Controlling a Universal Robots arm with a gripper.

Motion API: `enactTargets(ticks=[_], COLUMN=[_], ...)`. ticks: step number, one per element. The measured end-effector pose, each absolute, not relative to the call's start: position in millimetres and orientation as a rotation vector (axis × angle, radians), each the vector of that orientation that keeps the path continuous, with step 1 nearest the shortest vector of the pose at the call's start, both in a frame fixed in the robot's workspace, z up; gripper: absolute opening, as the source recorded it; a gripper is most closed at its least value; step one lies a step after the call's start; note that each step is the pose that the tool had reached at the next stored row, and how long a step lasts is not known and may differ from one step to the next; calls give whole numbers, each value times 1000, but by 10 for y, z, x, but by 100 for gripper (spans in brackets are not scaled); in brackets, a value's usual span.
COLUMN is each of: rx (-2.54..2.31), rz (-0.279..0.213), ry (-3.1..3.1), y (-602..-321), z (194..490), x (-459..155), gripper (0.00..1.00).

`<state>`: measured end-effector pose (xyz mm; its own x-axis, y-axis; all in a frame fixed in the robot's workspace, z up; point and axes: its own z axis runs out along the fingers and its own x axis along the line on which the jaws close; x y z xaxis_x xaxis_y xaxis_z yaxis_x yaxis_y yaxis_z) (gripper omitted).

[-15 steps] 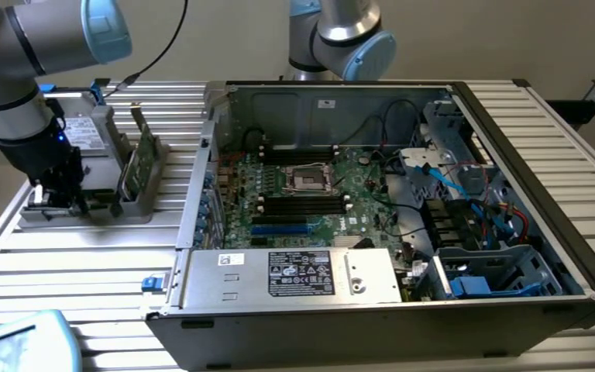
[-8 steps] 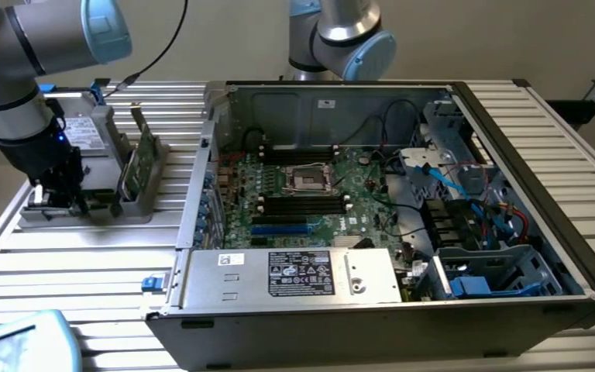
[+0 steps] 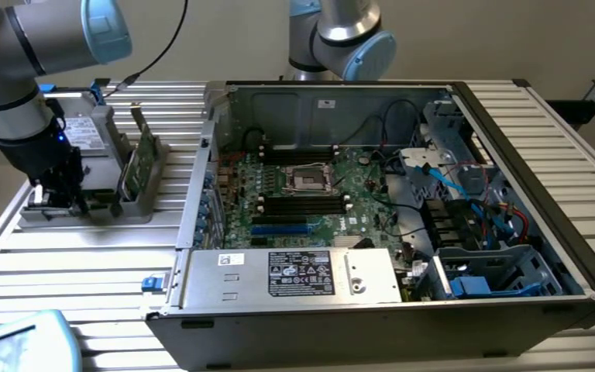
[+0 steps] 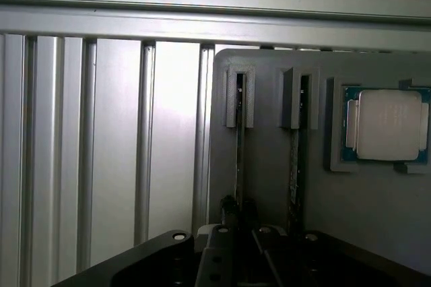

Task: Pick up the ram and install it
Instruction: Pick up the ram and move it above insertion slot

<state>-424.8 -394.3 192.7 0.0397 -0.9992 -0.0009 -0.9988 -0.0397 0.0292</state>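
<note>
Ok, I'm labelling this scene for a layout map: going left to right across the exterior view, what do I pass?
gripper → ram standing in its gray holder → motherboard → blue drive bay

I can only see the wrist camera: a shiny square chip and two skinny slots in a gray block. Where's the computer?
Observer: It's an open computer case lying on the same slatted table, on the exterior view's right of your gripper.
Operator: Is there somewhere inside for a stick?
Observer: The motherboard lies flat inside, with long black slots beside a square socket.
Operator: Any sticks I can't see, besides the ram at my gripper?
Observer: Yes, another green board stands on edge in a gray stand, between your gripper and the case.
</note>
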Motion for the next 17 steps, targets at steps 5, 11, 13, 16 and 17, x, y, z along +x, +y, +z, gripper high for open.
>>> enactTargets(ticks=[5,11,13,16,17], rx=[2251,2247,2246,2244,2243], rz=[-33,-34,-33,-32,-31], ry=[-2163,-2160,-2159,-2157,-2156], y=[-3943,-3943,-3943,-3943,-3943], z=[1935,1958,1968,1984,1993], x=[-4248,-4248,-4248,-4248,-4249], gripper=[14,14,14,14,14])
